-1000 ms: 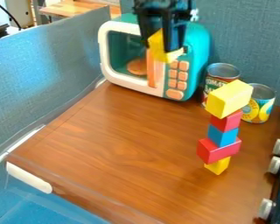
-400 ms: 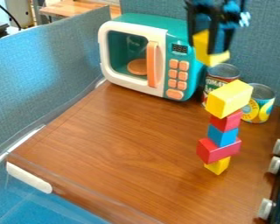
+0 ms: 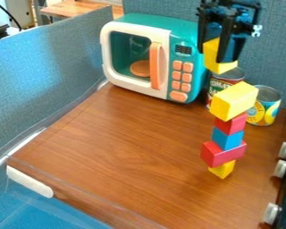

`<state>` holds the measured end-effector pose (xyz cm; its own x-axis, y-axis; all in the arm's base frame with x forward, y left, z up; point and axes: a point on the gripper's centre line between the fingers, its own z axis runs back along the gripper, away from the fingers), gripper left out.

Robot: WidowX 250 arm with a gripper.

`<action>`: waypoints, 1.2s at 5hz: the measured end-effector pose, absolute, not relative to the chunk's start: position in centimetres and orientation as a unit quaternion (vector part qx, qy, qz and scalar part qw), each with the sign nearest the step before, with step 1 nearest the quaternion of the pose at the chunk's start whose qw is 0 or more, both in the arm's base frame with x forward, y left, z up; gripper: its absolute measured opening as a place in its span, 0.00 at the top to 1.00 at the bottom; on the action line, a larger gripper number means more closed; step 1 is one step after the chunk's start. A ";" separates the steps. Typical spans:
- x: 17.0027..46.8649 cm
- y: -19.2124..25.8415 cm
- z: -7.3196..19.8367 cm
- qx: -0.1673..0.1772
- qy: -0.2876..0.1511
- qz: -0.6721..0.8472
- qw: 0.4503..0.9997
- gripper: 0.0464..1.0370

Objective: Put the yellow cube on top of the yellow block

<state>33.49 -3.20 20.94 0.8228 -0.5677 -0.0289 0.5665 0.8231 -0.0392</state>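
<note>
Here, the hand, parted only by the yellow cube, grips its sides, presumably leaving the underside free. The cube hangs near the yellow block atop the stack, apparently raised for clearance.

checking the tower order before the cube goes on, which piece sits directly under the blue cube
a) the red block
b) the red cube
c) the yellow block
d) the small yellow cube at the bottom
a: the blue cube rests on the red block, which in turn sits on the small yellow cube at the bottom.
</note>
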 end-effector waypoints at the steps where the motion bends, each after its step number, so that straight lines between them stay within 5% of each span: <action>1: 33.4 -3.4 20.9 -0.007 0.024 -0.302 0.953 0.46; 3: 33.7 -4.1 20.4 -0.006 0.047 -0.322 0.946 0.46; 4: 35.8 -5.2 17.3 -0.039 0.066 -0.335 0.939 0.46; 6: 38.1 -5.1 16.6 0.007 0.068 -0.309 0.949 0.46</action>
<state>38.08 -5.13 16.64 0.7999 -0.5850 -0.1334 0.5870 0.8091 -0.0287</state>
